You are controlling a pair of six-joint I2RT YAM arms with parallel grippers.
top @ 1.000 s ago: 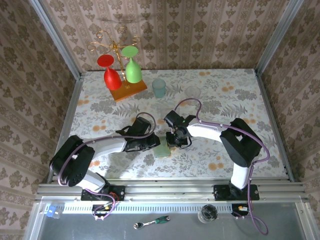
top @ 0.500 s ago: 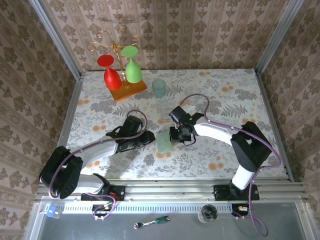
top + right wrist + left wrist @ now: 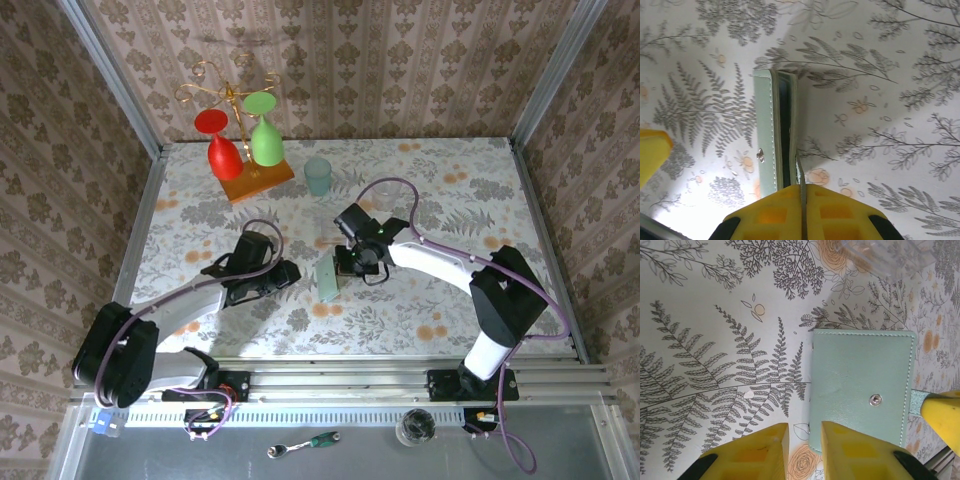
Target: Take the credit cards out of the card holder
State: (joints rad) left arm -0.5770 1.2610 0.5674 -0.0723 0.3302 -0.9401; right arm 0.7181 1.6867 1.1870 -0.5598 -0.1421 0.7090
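No cards are out yet: the card holder [image 3: 328, 279] stands mid-table, apparently tipped up on edge and barely parted (whatever is inside is too dark to make out). The right gripper [image 3: 349, 262] is clenched on one thin flap of it. The left gripper [image 3: 283, 274], just to its left, has its fingers slightly apart and empty.

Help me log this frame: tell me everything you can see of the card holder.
The card holder is a pale green, leather-like folding wallet with stitched edges and a metal snap. It is folded nearly shut, with a dark gap between its panels, and looks tipped up on one edge on the floral table. The right pincer is shut on its thin tab.
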